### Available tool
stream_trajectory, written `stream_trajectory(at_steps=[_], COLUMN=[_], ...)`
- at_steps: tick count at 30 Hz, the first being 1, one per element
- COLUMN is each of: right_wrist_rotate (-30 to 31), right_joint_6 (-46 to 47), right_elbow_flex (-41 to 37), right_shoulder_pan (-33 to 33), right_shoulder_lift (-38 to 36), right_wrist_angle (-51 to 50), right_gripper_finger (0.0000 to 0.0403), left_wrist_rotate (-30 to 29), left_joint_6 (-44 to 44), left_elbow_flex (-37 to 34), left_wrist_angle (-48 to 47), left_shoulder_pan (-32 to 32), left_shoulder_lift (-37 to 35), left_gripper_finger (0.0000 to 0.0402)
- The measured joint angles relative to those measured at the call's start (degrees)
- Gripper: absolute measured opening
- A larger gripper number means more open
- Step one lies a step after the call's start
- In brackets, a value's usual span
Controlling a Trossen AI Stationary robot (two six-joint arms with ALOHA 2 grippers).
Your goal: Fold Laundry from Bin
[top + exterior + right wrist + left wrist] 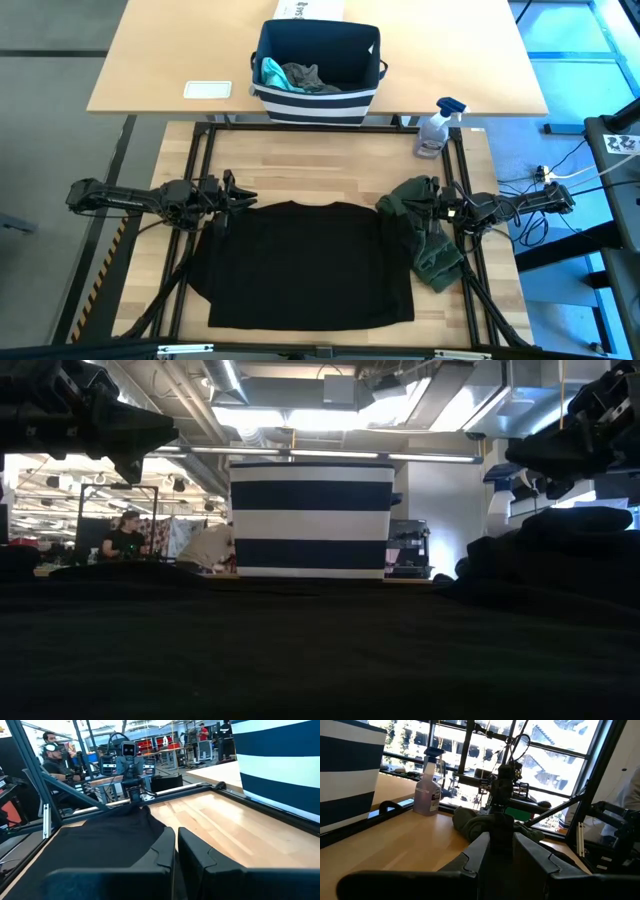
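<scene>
A large black T-shirt (300, 265) lies spread flat on the wooden table. An olive-green piece (430, 235) lies bunched at its right edge; it also shows in the left wrist view (475, 822). The navy-and-white striped bin (315, 100) stands on the far table, with a teal piece (270, 72) and a grey piece (310, 78) inside. My left gripper (250, 197) hovers level above the shirt's far left corner, its fingers (475, 857) a little apart with nothing between them. My right gripper (412, 207) hovers level above the olive piece, shut (176, 855).
A spray bottle (437, 128) stands at the table's far right corner. A black frame rail (200, 150) runs round the table. A white box (310, 8) sits behind the bin and a white card (208, 90) to its left. People (50, 755) sit in the room beyond.
</scene>
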Motion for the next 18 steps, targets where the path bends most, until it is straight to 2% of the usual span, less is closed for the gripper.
stream_trajectory(at_steps=[9, 18], right_wrist_rotate=[0.0, 0.0], right_joint_6=[0.0, 0.0], right_elbow_flex=[0.0, 0.0], right_shoulder_pan=[0.0, 0.0], right_shoulder_lift=[0.0, 0.0], right_wrist_angle=[0.0, 0.1], right_gripper_finger=[0.0024, 0.0024], left_wrist_rotate=[-0.2, -3.2], left_joint_6=[0.0, 0.4], left_elbow_flex=[0.0, 0.0], left_wrist_angle=[0.0, 0.0], left_shoulder_pan=[0.0, 0.0], left_shoulder_lift=[0.0, 0.0], left_gripper_finger=[0.008, 0.008])
